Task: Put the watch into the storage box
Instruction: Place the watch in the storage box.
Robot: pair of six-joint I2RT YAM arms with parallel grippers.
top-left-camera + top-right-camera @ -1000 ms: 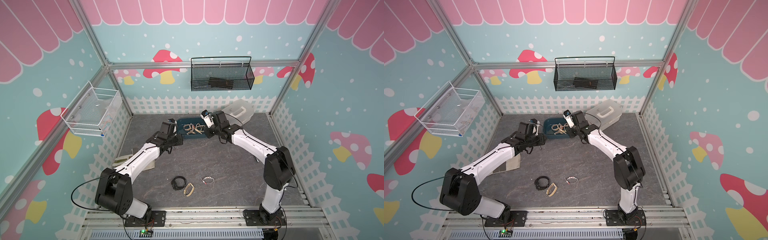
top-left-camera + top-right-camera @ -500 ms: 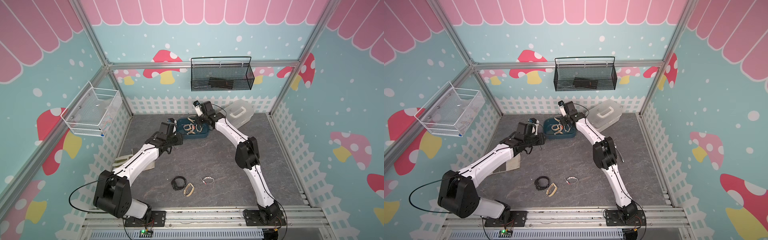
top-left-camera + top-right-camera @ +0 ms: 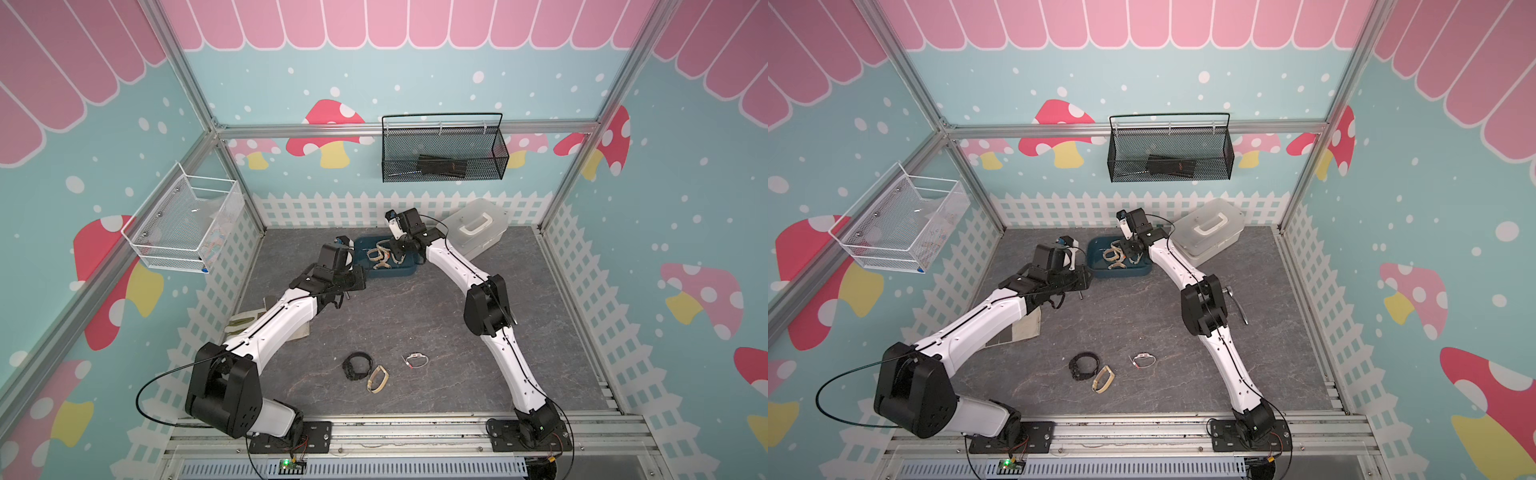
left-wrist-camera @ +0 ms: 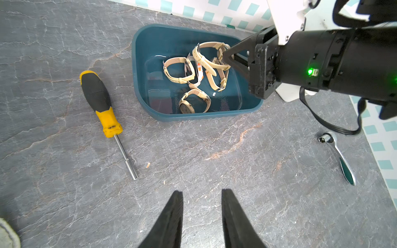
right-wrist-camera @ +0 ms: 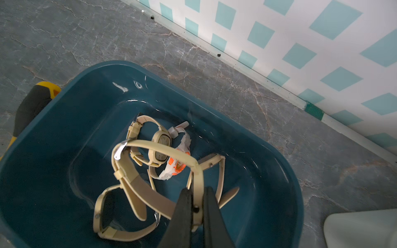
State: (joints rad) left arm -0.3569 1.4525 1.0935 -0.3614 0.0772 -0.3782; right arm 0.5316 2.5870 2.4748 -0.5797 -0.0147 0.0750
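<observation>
Over the storage box (image 5: 268,163) at the back of the table, my right gripper (image 5: 196,209) has its fingers clamped on the strap of a beige watch (image 5: 137,189), which hangs inside the box's walls with its buckle end up in the air. Below it I see other watches lying on the box floor: a beige one with a square face (image 5: 160,151), a white and orange one (image 5: 177,164), and more beige straps (tangled, hard to count). My left gripper (image 4: 202,216) hovers above bare table just in front of the box, fingers apart with nothing between them. A screwdriver (image 4: 101,107) with a black and yellow handle lies beside the box, and a ratchet wrench (image 4: 339,156) lies on the table under my right arm. In both top views three more watches sit well apart from the box near the front: a black one (image 3: 356,365), a tan one (image 3: 377,379) touching or almost touching it, and a thin silver one (image 3: 1143,359). A white case with a handle (image 3: 478,226) stands next to the box.
</observation>
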